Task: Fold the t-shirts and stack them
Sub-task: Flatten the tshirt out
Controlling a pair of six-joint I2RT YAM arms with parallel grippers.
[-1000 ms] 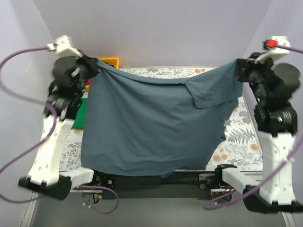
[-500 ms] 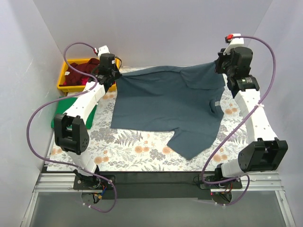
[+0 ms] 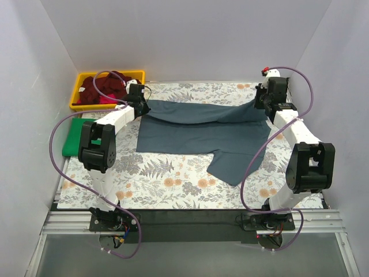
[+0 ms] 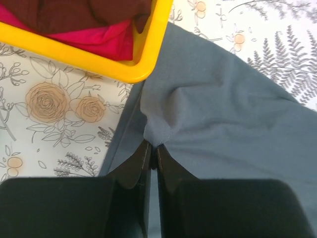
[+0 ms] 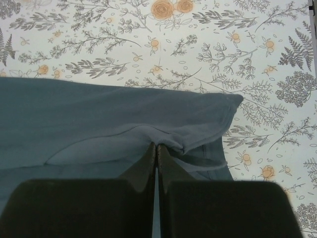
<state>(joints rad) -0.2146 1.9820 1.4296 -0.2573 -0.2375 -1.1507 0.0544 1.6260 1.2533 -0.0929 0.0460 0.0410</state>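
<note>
The slate-blue t-shirt (image 3: 202, 130) lies spread across the floral table cloth, its far edge bunched in a ridge between my two grippers. My left gripper (image 3: 140, 103) is shut on the shirt's far left corner (image 4: 153, 134), low over the table beside the yellow bin. My right gripper (image 3: 262, 104) is shut on the far right corner (image 5: 163, 136). A sleeve or tail sticks out toward the front (image 3: 233, 167). Dark red shirts (image 3: 106, 86) and a pink one (image 4: 94, 37) lie in the bin. A green shirt (image 3: 73, 137) lies folded at the left edge.
The yellow bin (image 3: 81, 105) stands at the far left corner, its rim (image 4: 143, 54) close ahead of my left fingers. The floral table cloth (image 3: 173, 184) covers the table. White walls enclose the left, back and right sides.
Both arms have swung the slate-blue shirt from hanging high over the near edge out to the far side and lowered it. It now lies on the cloth, still gripped at both corners.
</note>
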